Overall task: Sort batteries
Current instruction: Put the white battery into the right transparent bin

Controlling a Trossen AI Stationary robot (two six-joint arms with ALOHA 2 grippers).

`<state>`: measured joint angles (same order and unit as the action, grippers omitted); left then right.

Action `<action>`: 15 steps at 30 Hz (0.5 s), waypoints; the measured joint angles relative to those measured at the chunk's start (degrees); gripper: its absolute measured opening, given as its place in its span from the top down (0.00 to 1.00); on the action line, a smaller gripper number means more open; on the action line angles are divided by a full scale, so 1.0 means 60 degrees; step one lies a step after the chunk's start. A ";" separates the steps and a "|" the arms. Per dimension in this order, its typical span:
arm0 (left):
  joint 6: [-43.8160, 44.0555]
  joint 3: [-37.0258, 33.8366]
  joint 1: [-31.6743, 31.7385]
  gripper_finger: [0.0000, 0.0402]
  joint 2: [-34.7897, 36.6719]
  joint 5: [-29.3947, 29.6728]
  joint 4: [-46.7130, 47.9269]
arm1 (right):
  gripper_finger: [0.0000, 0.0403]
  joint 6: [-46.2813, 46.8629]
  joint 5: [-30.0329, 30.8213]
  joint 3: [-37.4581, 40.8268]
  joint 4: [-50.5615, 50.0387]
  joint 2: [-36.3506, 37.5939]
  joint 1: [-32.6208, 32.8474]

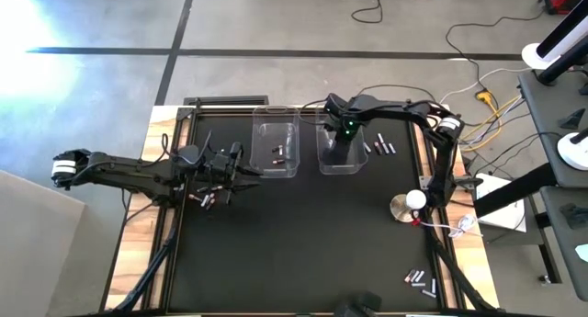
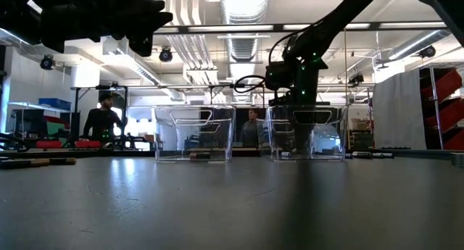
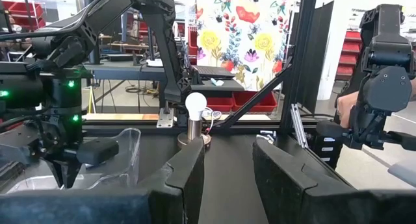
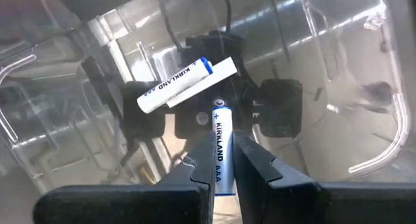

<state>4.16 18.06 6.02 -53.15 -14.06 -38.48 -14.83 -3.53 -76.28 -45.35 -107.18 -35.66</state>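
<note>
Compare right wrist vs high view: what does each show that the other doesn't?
Right wrist only: the right gripper is shut on a white AAA battery, and a second white battery lies on the bin floor below it.

High only: the left gripper hovers beside the left bin, over loose batteries. More batteries lie at the table's right near corner and right of the right bin. A lamp stands by the right edge.

Both: the right gripper over the clear right bin.
</note>
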 joint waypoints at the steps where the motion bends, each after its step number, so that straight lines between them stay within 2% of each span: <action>1: -0.0010 0.0000 0.0000 0.72 0.0000 0.0000 0.0003 | 0.93 -0.0022 0.0000 0.0001 0.0007 0.0000 0.0000; 15: -0.0032 0.0000 0.0000 0.72 -0.0004 0.0000 0.0020 | 0.93 -0.0067 -0.0273 0.0260 0.0199 0.0004 0.0027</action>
<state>3.97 18.06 6.02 -53.17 -14.06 -38.35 -15.24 -5.17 -74.72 -44.16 -107.15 -35.50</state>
